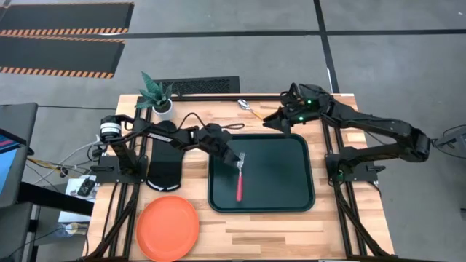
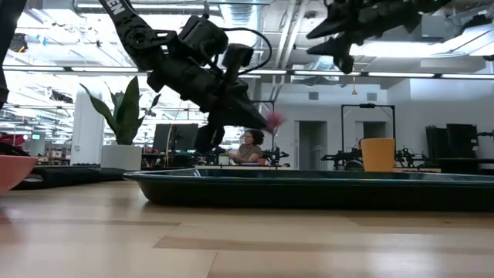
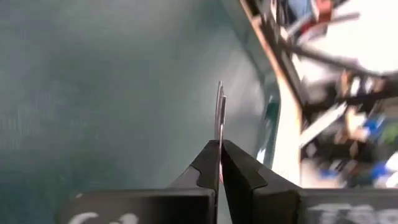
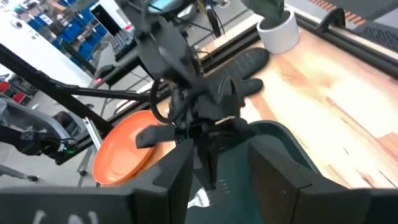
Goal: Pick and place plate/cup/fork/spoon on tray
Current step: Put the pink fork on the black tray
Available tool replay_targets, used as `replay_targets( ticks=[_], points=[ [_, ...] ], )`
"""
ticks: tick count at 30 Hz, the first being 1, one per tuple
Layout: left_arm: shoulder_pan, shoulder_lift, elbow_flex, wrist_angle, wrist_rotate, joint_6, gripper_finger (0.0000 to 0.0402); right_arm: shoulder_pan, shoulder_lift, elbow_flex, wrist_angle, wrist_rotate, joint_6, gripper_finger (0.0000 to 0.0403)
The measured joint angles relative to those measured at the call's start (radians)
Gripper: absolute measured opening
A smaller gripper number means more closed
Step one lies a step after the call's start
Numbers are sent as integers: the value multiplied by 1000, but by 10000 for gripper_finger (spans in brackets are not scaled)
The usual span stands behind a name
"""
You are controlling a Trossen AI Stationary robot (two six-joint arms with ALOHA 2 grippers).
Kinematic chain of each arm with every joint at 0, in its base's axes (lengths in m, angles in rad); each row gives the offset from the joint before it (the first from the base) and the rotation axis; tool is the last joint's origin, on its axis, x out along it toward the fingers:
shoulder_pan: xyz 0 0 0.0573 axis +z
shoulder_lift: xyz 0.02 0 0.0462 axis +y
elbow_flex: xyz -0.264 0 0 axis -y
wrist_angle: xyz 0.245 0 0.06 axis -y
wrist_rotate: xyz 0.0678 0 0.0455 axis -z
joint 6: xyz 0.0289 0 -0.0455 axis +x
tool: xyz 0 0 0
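Observation:
My left gripper [image 1: 237,161] is shut on the red-handled fork [image 1: 239,185] over the left part of the dark tray [image 1: 291,196]. My right gripper [image 1: 271,122] hangs open and empty above the tray's far edge. The orange-handled spoon [image 1: 251,109] lies on the table just beyond that edge. The orange-red plate [image 1: 169,227] lies flat at the near left corner. The orange-yellow cup [image 2: 378,154] shows only in the low view, standing behind the tray; in the high view my right arm hides it. My left gripper pinches the fork between its two fingers [image 3: 208,165] near the neck, where the tines [image 3: 219,112] begin. The fingers slant down from the table's left and lie across the fork. The tines point far and the red handle [image 1: 239,188] points near. In the low view the handle [image 2: 275,120] is clear above the tray rim.
A black oven mitt [image 1: 164,164] lies left of the tray under my left arm. A potted plant [image 1: 156,96] stands at the far left. Bare wood shows between the plate and the tray's near edge. A person sits in the room behind [image 2: 248,147].

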Motion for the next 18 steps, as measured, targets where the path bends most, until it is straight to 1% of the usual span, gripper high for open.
replay_targets(
  ticks=[1,5,11,18],
  points=[
    [-3,0,0,-11,-3,31,1,2,-8,0,-7,0,0,175],
    [-3,0,0,-17,-43,67,0,22,-27,0,-21,10,0,168],
    [-11,0,0,-30,-139,64,0,50,-15,0,-25,26,0,158],
    [-35,0,0,-45,-189,81,0,65,5,0,-25,26,0,159]
  ],
)
